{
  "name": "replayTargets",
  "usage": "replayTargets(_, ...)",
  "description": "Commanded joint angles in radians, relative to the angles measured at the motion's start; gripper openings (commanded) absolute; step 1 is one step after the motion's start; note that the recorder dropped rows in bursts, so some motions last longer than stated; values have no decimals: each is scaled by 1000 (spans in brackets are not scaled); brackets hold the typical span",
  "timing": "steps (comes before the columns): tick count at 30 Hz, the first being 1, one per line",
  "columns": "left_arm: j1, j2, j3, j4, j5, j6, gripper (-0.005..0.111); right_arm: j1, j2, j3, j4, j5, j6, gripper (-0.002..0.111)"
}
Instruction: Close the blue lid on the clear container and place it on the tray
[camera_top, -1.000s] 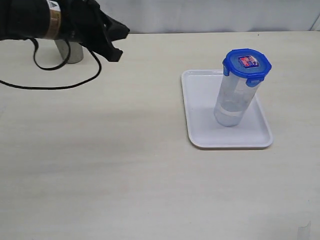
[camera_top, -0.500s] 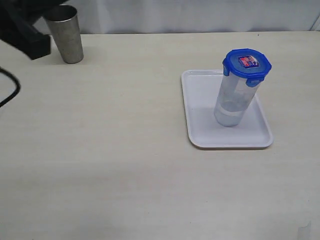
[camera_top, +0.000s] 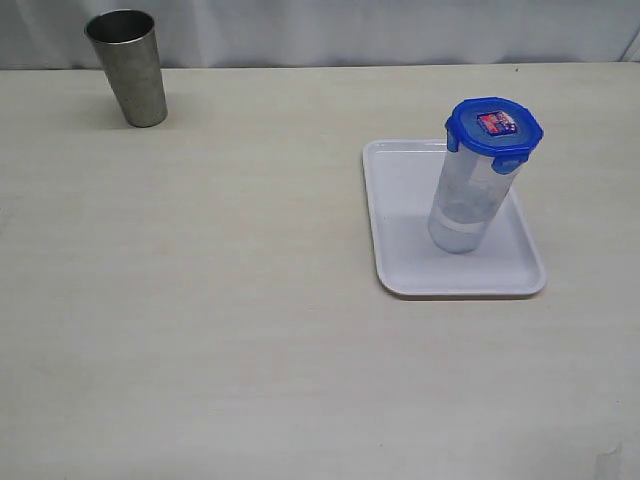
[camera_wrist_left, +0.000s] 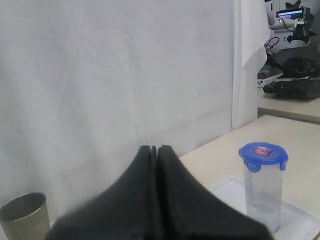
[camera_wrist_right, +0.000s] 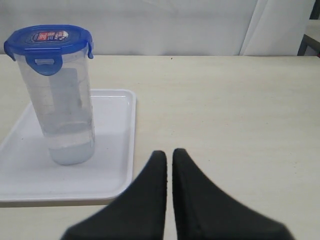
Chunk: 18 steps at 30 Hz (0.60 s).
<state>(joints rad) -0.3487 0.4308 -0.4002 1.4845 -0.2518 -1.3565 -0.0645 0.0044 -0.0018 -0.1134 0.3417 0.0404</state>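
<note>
Left gripper closed, black fingers pressed flat together, nothing between them, held up off the table in front of a white curtain. Grey steel cup stands upright at the far left back of the table, well apart from everything else. White tray lies flat right of centre. Clear container stands upright on the tray, about in its middle, base fully inside the rim. Blue lid sits on top of the container and covers its mouth, red-and-white sticker facing up; the tabs that show hang down against the rim. Right gripper closed too, only a thin slit between the fingers, holding nothing, held up well away from the tray, not touching tray or container.
</note>
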Motion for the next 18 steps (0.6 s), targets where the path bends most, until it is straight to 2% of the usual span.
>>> replayTargets(1,3,-127,77,-13,28,-6,0,-4,-4,2,5,0,1,4)
replayTargets(9,3,-249,174,-58,82,-10,0,-4,-4,2,5,0,1,4)
replayTargets(18,3,-249,178,-83,35,-42,0,-4,-4,2,5,0,1,4)
